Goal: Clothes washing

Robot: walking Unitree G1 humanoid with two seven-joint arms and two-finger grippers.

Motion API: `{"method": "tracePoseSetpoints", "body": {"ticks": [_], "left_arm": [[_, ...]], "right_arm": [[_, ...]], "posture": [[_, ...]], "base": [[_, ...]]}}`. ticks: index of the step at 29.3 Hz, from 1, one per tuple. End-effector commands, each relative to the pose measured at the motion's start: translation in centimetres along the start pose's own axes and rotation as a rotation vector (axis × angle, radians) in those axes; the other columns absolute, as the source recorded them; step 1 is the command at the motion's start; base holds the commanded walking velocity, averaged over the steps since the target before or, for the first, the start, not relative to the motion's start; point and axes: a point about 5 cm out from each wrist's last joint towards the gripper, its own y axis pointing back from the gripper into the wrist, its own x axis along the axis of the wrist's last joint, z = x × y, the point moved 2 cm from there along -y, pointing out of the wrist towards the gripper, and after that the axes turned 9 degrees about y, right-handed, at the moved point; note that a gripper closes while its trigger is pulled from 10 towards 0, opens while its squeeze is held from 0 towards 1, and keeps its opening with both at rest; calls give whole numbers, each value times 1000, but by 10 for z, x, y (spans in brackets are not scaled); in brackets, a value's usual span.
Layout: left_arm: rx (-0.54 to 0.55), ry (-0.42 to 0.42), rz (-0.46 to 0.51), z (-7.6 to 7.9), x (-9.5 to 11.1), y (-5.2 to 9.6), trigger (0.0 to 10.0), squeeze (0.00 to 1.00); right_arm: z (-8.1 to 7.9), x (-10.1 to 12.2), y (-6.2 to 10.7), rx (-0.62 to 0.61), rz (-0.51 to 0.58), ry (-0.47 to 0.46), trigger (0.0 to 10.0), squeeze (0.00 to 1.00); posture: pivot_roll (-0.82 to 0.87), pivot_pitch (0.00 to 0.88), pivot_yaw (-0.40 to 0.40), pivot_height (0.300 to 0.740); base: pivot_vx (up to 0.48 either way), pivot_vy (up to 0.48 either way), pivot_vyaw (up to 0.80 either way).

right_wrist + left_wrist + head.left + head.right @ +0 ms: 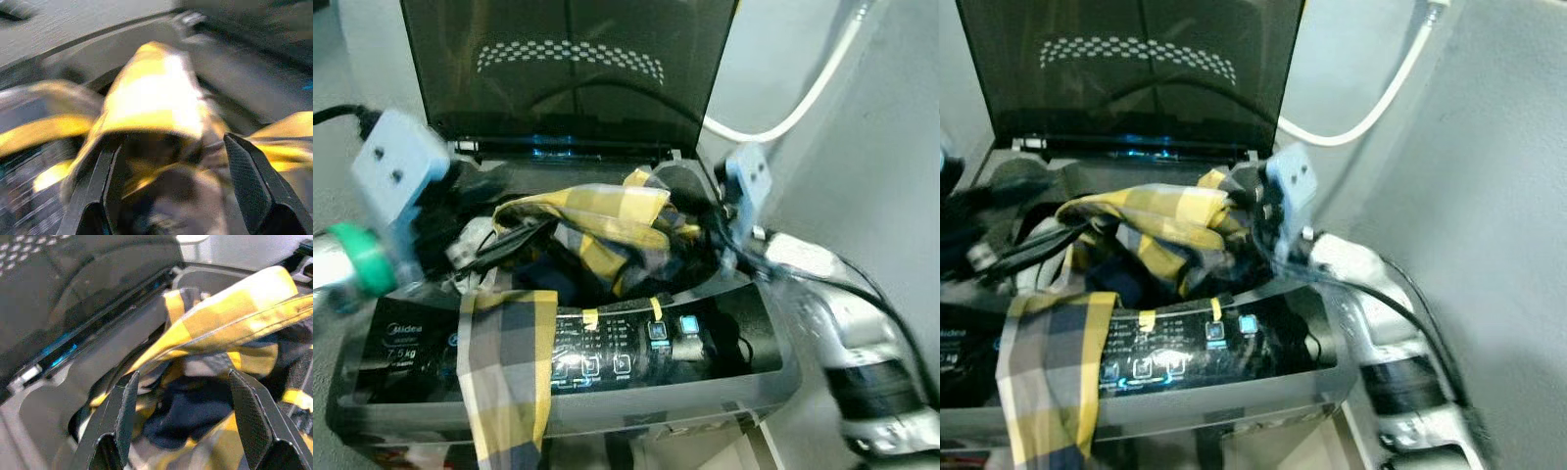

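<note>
A yellow and navy plaid garment [597, 220] is heaped in the drum of a top-loading washing machine [636, 343] whose dark lid [568, 69] stands open. One end of the garment [504, 362] hangs out over the front control panel. My left gripper [509, 240] reaches into the drum from the left, and in its wrist view it stands open [183, 376] with the plaid cloth just ahead of the fingers. My right gripper [1249, 201] is at the drum's right rim, open [171, 144], with a yellow fold between and beyond its fingers, blurred.
A white hose [803, 98] curves along the grey wall [891, 147] to the right of the machine. A black cable [862, 284] runs along my right arm. The control panel shows lit blue icons and strips of yellow tape.
</note>
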Motion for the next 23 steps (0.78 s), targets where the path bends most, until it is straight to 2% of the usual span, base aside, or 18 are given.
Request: {"method": "tracePoseSetpoints", "body": {"ticks": [1,3,6,7,8,9,10,13,15,18,19,20,21,22,23], "left_arm": [[-39,-2,-17,5,1,5,10000,0],[-8,-29,-53,-1,-3,12,10000,0],[9,-43,-60,-3,-3,14,10000,0],[129,-50,-23,-20,0,14,10000,0],[129,-50,-23,-20,0,14,10000,0],[218,-54,3,-32,2,14,10000,0],[285,-59,30,-42,5,15,10000,0],[317,-60,44,-47,7,16,10000,0],[287,-56,71,-46,12,14,10000,0],[198,-30,116,-35,18,11,10000,0],[179,-26,123,-32,19,10,10000,0],[179,-26,123,-32,19,10,10000,0],[145,-5,132,-27,20,10,10000,0],[146,-1,127,-28,18,10,10000,0],[146,-1,127,-28,18,10,10000,0]], "right_arm": [[-8,2,1,74,8,4,10000,0],[-11,1,1,101,-7,21,10000,0],[-10,1,1,103,-13,27,10000,0],[8,-3,-11,-55,-31,49,10000,0],[8,-3,-11,-55,-31,49,10000,0],[19,-5,-21,-167,-45,65,10000,0],[27,-6,-31,-256,-39,43,10000,0],[30,-6,-37,-296,-34,22,10000,0],[17,-5,-51,-206,6,-38,10000,0],[-16,-6,-67,2,2,-3,10000,0],[-23,-6,-69,42,5,13,10000,0],[-23,-6,-69,42,5,13,10000,0],[-55,-4,-73,266,26,36,10000,0],[-70,-6,-74,370,24,49,10000,0],[-70,-6,-74,370,24,49,10000,0]], "posture": [[75,118,-47,740],[83,120,-51,740],[89,121,-52,740],[98,121,-37,740],[98,121,-37,740],[98,121,-37,740],[97,119,-23,740],[97,119,-23,740],[98,112,-14,740],[101,105,-18,740],[101,105,-18,740],[101,105,-18,740],[99,109,-23,740],[96,111,-22,740],[96,111,-22,740]], "base": [[0,0,0],[0,0,0],[0,0,0],[0,0,0],[0,0,0],[0,0,0],[0,0,0],[0,0,0],[0,0,0],[0,0,0],[0,0,0],[0,0,0],[0,0,0],[0,0,0],[0,0,0]]}}
